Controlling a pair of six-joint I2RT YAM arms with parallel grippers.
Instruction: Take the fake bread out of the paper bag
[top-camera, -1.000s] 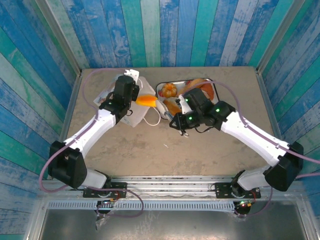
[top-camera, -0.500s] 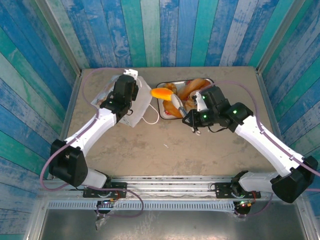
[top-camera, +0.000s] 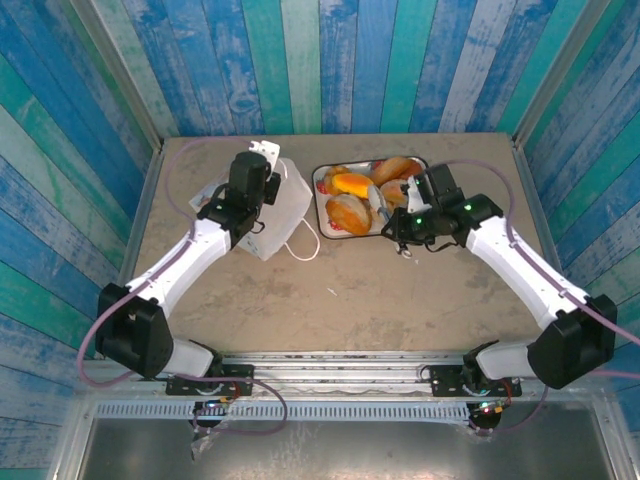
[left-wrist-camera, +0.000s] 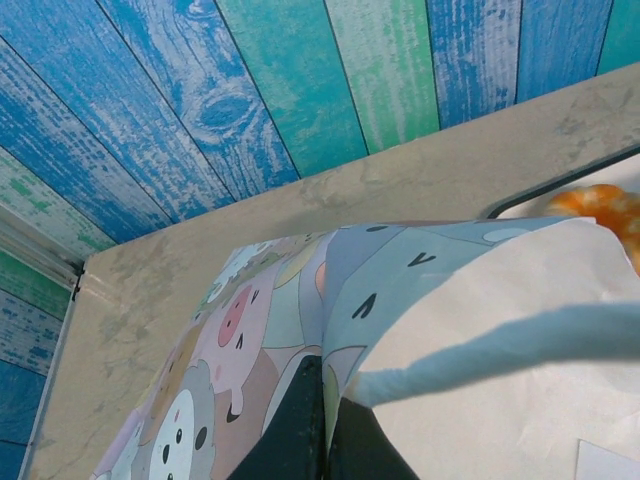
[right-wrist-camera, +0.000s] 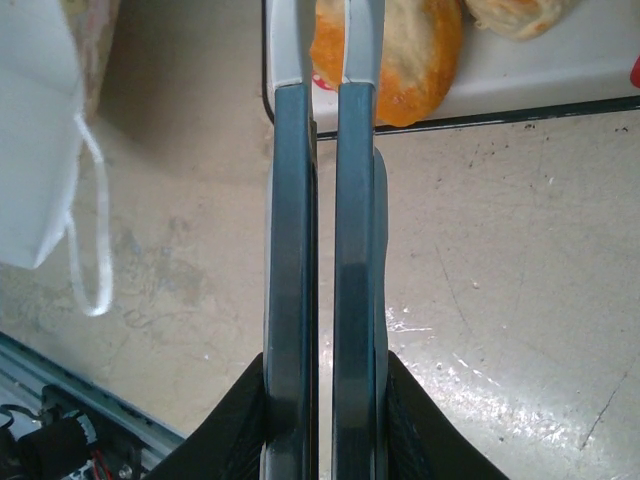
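Right gripper (right-wrist-camera: 327, 45), fingers closed on a utensil, hangs over the tray (right-wrist-camera: 560, 75) rim; fake bread (right-wrist-camera: 410, 60) lies right at its tips.

The paper bag (top-camera: 285, 210) is matt, the fake bread (top-camera: 352, 184) glossy, the table (top-camera: 400, 290) stone-like.

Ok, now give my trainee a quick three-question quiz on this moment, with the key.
1. Fill in: the left gripper is shut on the edge of ____.
2. True or false: the right gripper holds a piece of bread.
3. The fake bread seen from above lies: A in the left gripper, B in the tray, C in the right gripper.

Key: 1 the paper bag; 2 false, it holds a utensil; 3 B.
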